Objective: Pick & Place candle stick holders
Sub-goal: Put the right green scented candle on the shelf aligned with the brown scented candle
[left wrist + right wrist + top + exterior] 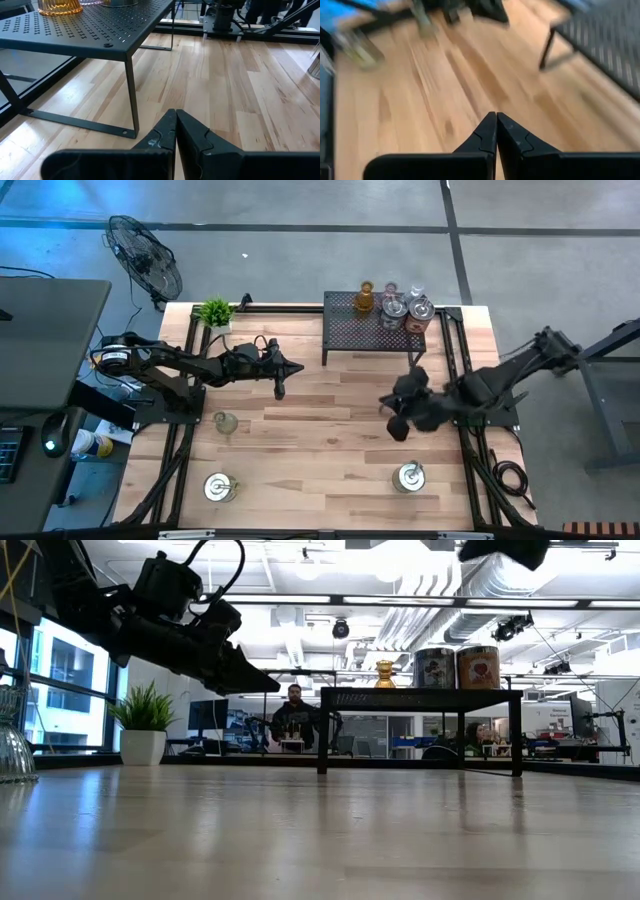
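Several candle stick holders stand on the black mesh rack (pixel 350 335) at the far side: an amber glass one (pixel 365 298), a clear glass one (pixel 390 291) and two silver ones (pixel 394 309) (pixel 421 311). On the table stand a pale green glass holder (pixel 226 422) and two silver holders (pixel 218 487) (pixel 409 476). My left gripper (pixel 296 369) is shut and empty above the table, left of the rack; in the left wrist view (pixel 176 117) it points at bare wood right of the rack's near leg. My right gripper (pixel 388 408) is shut and empty, raised over the table's right half (pixel 496 120).
A small green potted plant (pixel 215 312) stands at the far left corner. The rack's legs (pixel 131 90) stand on the wood. Bare wood lies between the two grippers in the table's middle. Beyond the table, people show in the low view (pixel 293 715).
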{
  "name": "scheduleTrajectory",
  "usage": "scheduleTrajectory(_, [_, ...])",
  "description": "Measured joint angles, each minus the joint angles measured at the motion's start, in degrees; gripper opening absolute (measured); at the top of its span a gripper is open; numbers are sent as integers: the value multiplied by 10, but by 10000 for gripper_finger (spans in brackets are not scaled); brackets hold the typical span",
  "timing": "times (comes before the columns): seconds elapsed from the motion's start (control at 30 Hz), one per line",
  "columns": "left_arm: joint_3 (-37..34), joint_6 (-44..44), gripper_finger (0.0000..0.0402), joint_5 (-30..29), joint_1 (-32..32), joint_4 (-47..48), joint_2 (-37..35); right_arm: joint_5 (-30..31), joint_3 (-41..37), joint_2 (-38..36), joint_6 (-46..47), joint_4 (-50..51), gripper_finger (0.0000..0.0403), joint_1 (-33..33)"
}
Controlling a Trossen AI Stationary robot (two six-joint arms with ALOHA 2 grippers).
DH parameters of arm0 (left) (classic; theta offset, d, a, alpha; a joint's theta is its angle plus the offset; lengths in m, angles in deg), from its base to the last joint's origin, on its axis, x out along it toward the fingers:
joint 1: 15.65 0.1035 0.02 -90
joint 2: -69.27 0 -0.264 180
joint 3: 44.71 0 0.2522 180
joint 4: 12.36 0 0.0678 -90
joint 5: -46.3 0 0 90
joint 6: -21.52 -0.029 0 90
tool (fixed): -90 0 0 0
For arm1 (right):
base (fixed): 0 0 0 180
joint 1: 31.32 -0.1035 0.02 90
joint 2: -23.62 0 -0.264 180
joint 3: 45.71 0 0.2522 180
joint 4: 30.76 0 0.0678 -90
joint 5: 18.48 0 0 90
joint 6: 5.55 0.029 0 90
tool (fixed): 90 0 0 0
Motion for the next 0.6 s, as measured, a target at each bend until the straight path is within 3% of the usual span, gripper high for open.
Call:
scheduleTrajectory(0.17, [0,0,5,0,0,0,0,-28,96,75,147,179,0,-57])
scheduleTrajectory(0.33, [0,0,5,0,0,0,0,-86,176,159,217,292,1,-105])
scheduleTrajectory(0.47, [0,0,5,0,0,0,0,-162,218,208,258,332,18,-131])
scheduleTrajectory(0.6, [0,0,5,0,0,0,0,-217,241,251,289,321,68,-157])
